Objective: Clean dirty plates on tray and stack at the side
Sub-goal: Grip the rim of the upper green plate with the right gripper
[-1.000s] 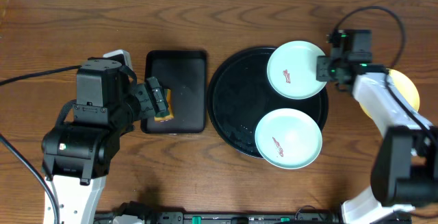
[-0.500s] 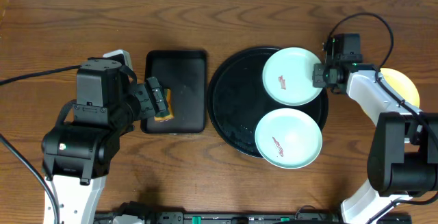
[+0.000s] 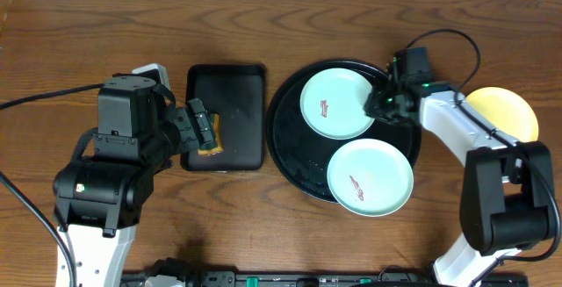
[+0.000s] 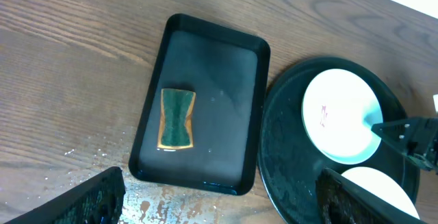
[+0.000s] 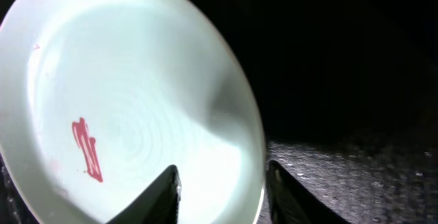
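Two pale mint plates lie on the round black tray (image 3: 294, 147): an upper plate (image 3: 332, 103) and a lower plate (image 3: 370, 177), each with a red smear. A pale yellow plate (image 3: 505, 113) rests on the table to the right of the tray. My right gripper (image 3: 379, 103) is at the upper plate's right rim. In the right wrist view the right gripper (image 5: 222, 172) straddles that plate (image 5: 130, 101), one finger over the plate and one outside the rim, with a gap between. My left gripper (image 4: 219, 203) hangs open above the table, holding nothing.
A rectangular black tray (image 3: 237, 103) left of the round tray holds a green and yellow sponge (image 4: 177, 118). Wet streaks mark the wood in front of the small tray (image 4: 205, 203). The right arm's cable loops above the yellow plate.
The right gripper has swung left and the upper mint plate has slid with it from the tray's right rim towards the tray's middle. The left arm has stayed still.
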Robot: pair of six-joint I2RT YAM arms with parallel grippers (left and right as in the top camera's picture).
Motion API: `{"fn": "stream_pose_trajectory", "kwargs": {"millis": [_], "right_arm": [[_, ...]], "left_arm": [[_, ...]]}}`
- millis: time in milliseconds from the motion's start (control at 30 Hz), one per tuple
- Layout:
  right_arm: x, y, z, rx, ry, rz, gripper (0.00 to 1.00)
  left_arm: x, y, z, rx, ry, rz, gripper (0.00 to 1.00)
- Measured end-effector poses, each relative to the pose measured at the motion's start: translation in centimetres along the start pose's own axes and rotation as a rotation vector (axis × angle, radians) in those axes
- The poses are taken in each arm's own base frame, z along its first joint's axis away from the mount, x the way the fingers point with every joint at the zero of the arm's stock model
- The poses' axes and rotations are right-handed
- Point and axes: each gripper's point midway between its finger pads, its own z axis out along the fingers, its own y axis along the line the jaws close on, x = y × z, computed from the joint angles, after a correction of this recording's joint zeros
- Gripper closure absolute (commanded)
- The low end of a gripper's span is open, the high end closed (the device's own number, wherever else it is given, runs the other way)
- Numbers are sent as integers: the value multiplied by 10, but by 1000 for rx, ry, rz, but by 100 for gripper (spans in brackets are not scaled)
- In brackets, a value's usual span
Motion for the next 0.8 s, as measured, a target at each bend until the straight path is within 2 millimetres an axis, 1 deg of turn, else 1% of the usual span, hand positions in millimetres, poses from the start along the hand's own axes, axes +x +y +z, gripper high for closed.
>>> {"fn": "stream_pose_trajectory", "kwargs": {"millis": [33,100,167,200,233,300,367,467,533,600,667,733,800], "right_arm": [[-1,2,1,7,-11,-8,59],[-9,5,1,12,-57,-37,60],[-25,10,0,3,-123,-119,61],[-31,11,-1,1,-145,-176,65],[-33,10,-2,5,-149,-219,68],[-32,6,-4,25,-134,-298,71],[-31,1,-8,44,-103,-377,70],[-32,1,-16,59,-72,-444,71],[-36,5,-25,63,-57,-476,69],[-40,9,-35,66,-43,-488,66],[-44,13,-44,66,-38,-490,57],[-47,16,-48,63,-40,-481,51],[-45,15,-48,65,-32,-470,50]], "left_arm": [[0,0,0,0,0,0,10],[0,0,0,0,1,0,10],[0,0,0,0,1,0,10],[0,0,0,0,0,0,10],[0,0,0,0,0,0,10],[0,0,0,0,0,0,10],[0,0,0,0,0,0,10],[0,0,0,1,-1,0,10],[-1,-1,0,2,-4,0,10],[-2,-1,0,4,-7,0,10],[-6,-3,0,14,-23,0,10],[-7,-4,0,17,-29,0,10],[-6,-3,4,12,-16,-8,10]]}}
